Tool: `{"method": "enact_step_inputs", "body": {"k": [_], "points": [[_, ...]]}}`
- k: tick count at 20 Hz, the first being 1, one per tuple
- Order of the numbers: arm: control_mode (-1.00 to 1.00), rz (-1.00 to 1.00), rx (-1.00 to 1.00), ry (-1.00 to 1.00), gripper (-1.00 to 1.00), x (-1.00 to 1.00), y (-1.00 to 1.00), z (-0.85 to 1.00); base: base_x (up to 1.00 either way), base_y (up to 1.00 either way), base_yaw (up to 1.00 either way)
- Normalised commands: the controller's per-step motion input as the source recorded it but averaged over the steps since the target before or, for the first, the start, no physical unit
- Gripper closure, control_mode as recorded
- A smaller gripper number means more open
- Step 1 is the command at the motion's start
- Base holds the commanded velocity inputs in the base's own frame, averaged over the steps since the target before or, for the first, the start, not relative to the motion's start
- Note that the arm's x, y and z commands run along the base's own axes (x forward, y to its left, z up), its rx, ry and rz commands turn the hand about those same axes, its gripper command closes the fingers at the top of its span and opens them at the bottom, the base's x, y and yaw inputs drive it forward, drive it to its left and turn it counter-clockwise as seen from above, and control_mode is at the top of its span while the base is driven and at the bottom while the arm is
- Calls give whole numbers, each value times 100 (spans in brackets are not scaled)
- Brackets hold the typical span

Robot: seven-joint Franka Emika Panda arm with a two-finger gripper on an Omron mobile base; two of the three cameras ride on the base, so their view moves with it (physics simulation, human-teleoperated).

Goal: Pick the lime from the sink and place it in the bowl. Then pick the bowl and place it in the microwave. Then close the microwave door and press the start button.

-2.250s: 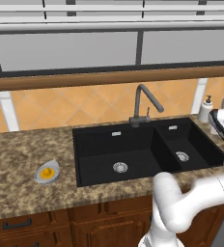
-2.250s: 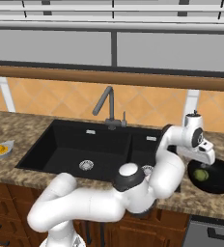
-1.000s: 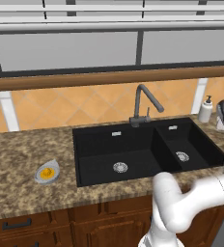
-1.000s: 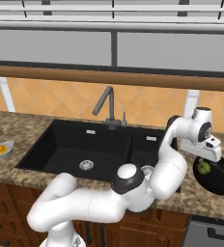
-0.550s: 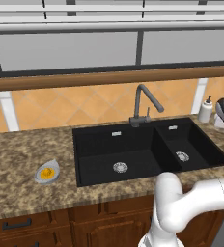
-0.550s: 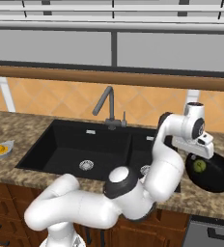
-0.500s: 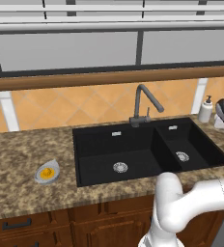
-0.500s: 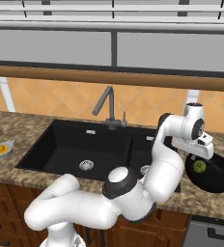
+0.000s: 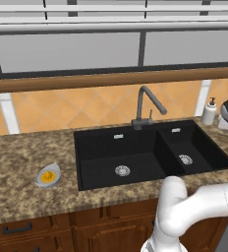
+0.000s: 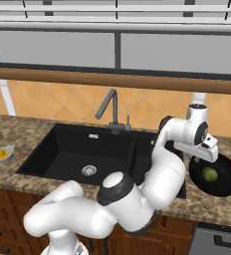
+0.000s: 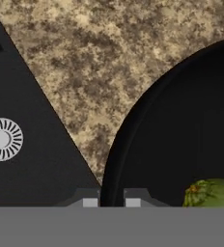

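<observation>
Gripper [image 11: 110, 201] sits at the near rim of the black bowl [image 10: 222, 185], fingertips [image 11: 90, 202] close together with the rim [image 11: 115, 159] running up between them; jaws nearly shut, pinched on that rim as far as the hand view shows. In the right base view the hand [image 10: 203, 149] hangs over the bowl's left edge, on the speckled stone tabletop [image 10: 33, 123] just right of the sink [image 10: 62, 149]. Lime [image 10: 209, 174] lies inside the bowl, yellow-green, resting on the dark floor of it left of centre; the hand view catches it low at the frame's bottom edge [image 11: 211, 193], apart from the fingertips. Sink is black, two basins, wide one left and narrow one right [image 9: 187, 150], each with a round steel drain [image 9: 122, 170]; grey angled faucet [image 9: 146, 104] stands behind the wide basin. A white soap dispenser [image 9: 209, 111] stands at the back of the tabletop, right of the sink. Well apart on the left, a small grey dish with something orange-yellow in it [image 9: 48, 175] rests on the tabletop. Tan diamond-tiled backsplash [image 9: 86, 106] runs under a window.
</observation>
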Motion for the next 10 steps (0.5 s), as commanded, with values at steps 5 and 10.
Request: {"method": "enact_step_inputs", "body": {"k": [5,10], "points": [[-100,6,-2,-7,100,0,28,21,0,0,0],[-100,6,-2,-6,100,0,27,19,0,0,0]]}}
